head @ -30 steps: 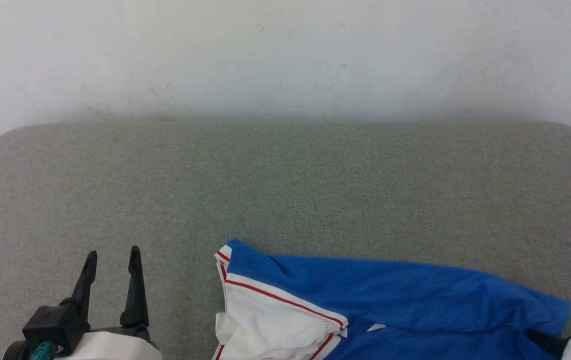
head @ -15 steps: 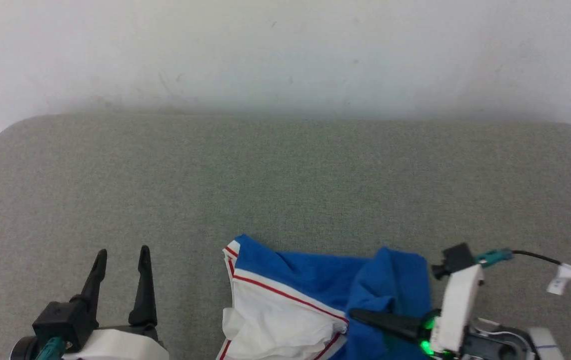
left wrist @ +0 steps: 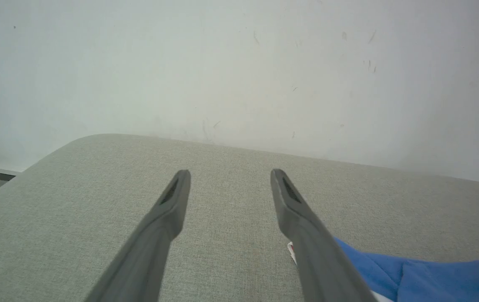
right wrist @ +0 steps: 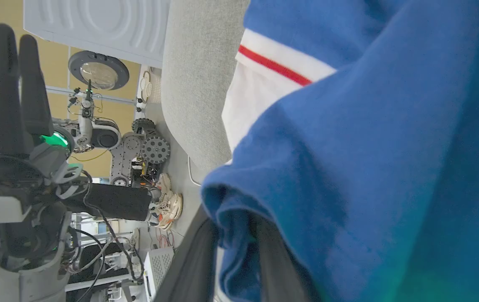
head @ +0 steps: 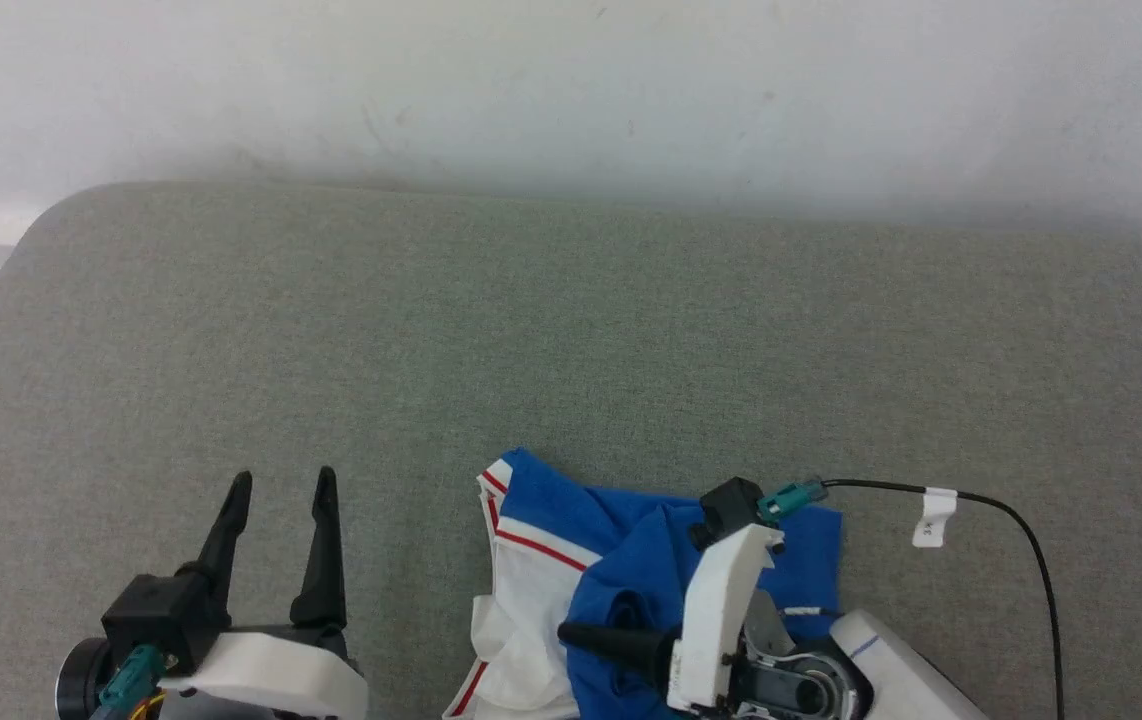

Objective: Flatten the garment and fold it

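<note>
One fingertip of the right pincer [right wrist: 235,247] lies in view on a blue fold of the garment [right wrist: 348,167] and the other is hidden, so whether cloth is pinched between them cannot be told. The garment's part beneath that pincer's wrist is covered, and its near part is cut off by the head view's bottom edge. The base of the left pincer [head: 283,480] is cut off likewise. Beyond the left pincer, there is only bare grey upholstery and the white wall.

- Lighting: bright, diffuse, even; soft shadow band along the base of the wall [head: 571,90].
- Right wrist view: garment [right wrist: 369,167] near the lens, slightly soft; green tint at lower right.
</note>
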Controlling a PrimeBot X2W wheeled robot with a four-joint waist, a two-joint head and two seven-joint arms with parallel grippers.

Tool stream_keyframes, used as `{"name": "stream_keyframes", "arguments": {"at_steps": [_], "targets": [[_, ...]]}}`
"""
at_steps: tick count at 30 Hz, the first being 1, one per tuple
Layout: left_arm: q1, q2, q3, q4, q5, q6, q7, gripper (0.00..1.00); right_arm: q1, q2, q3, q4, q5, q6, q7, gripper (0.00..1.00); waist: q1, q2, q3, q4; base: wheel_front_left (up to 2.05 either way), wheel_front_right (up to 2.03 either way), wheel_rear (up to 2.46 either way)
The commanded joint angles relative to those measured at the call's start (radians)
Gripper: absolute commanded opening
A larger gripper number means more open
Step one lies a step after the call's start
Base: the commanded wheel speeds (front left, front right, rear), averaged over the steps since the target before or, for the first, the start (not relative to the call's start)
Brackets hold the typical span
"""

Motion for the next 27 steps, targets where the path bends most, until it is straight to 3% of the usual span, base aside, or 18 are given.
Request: {"name": "stream_keyframes", "arguments": {"at_steps": [1, 9, 14, 17, 22, 27], "targets": [[-0.02, -0.005, -0.001, 0.009, 0.002, -0.008, -0.008, 1.0, -0.044, 0.002, 0.053, 0.022, -0.025, 0.0, -0.048, 1.0, -0.0001, 0.0, 0.011, 0.008, 0.0, 0.0, 0.0], [-0.007, -0.005, 0.008, 0.028, -0.004, -0.004, -0.019, 1.0, -0.159, -0.007, 0.257, 0.044, -0.196, 0.0, -0.134, 1.0, -0.0001, 0.0, 0.0, -0.013, 0.0, 0.0, 0.0], [-0.004, -0.002, 0.008, 0.034, -0.008, -0.005, -0.019, 1.0, -0.23, -0.058, 0.434, -0.005, -0.354, 0.0, -0.2, 1.0, -0.0001, 0.0, -0.013, -0.028, 0.0, 0.0, 0.0], [-0.002, -0.002, 0.009, 0.035, -0.011, -0.005, -0.02, 1.0, -0.25, -0.096, 0.478, -0.046, -0.423, 0.0, -0.283, 1.0, -0.0001, 0.0, -0.019, -0.038, 0.0, 0.0, 0.0], [0.011, -0.001, 0.013, 0.038, -0.016, -0.001, -0.023, 1.0, -0.219, -0.168, 0.415, -0.115, -0.524, 0.0, -0.468, 1.0, -0.0001, 0.0, -0.033, -0.06, 0.0, 0.0, 0.0], [0.03, 0.002, 0.021, 0.045, -0.02, 0.009, -0.026, 1.0, -0.083, -0.224, 0.203, -0.189, -0.615, 0.0, -0.632, 1.0, -0.0001, 0.0, -0.054, -0.09, 0.0, 0.0, 0.0]]}}
